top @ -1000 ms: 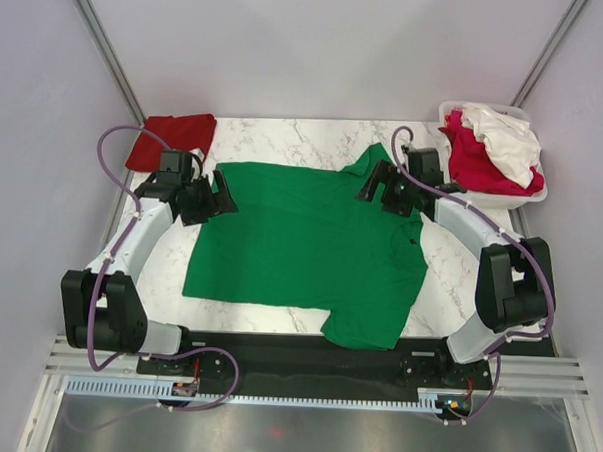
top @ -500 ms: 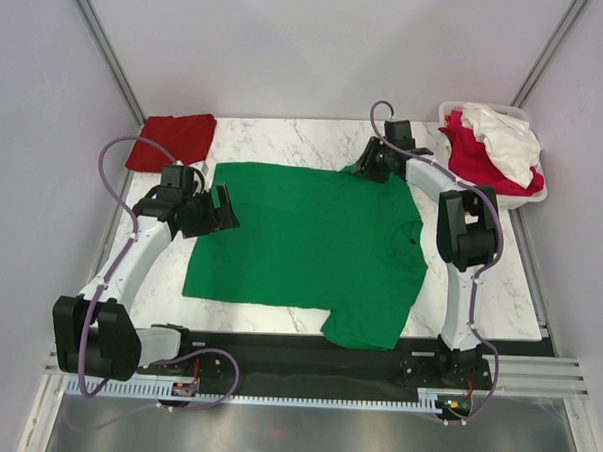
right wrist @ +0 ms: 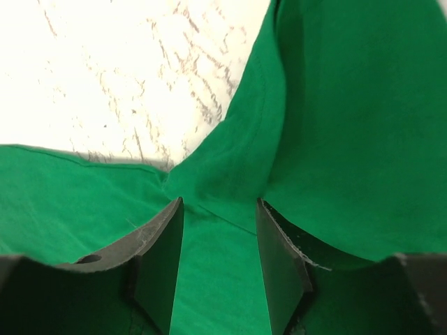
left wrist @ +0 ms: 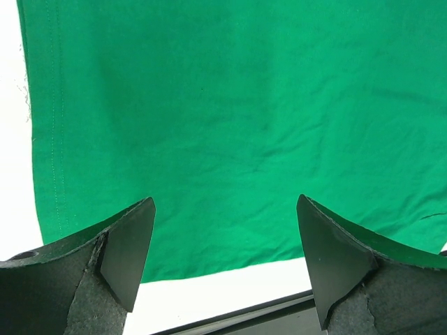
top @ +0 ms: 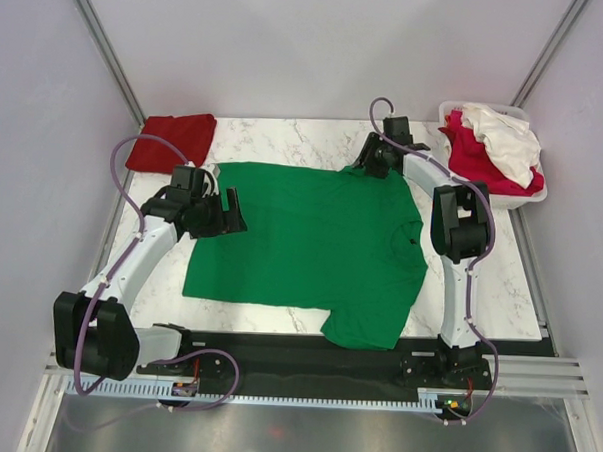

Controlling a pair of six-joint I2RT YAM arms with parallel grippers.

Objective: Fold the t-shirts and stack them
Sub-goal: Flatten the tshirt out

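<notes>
A bright green t-shirt (top: 311,246) lies spread flat on the marble table (top: 285,135). My left gripper (top: 227,211) hovers over its left part, jaws wide open and empty; the left wrist view shows the green cloth (left wrist: 230,105) below the gripper (left wrist: 223,265). My right gripper (top: 369,159) is at the shirt's far right sleeve. In the right wrist view the gripper (right wrist: 218,258) is open, its jaws astride a fold of the green sleeve (right wrist: 237,167). A folded dark red t-shirt (top: 170,140) lies at the far left corner.
A white plastic basket (top: 449,110) at the far right holds a crimson-pink shirt (top: 475,159) and a white shirt (top: 506,135). Grey walls close in the table on three sides. A black rail runs along the near edge (top: 276,350).
My right gripper swung from the shirt's right side up to its far sleeve and came down over it. My left gripper shifted right, onto the shirt's left part.
</notes>
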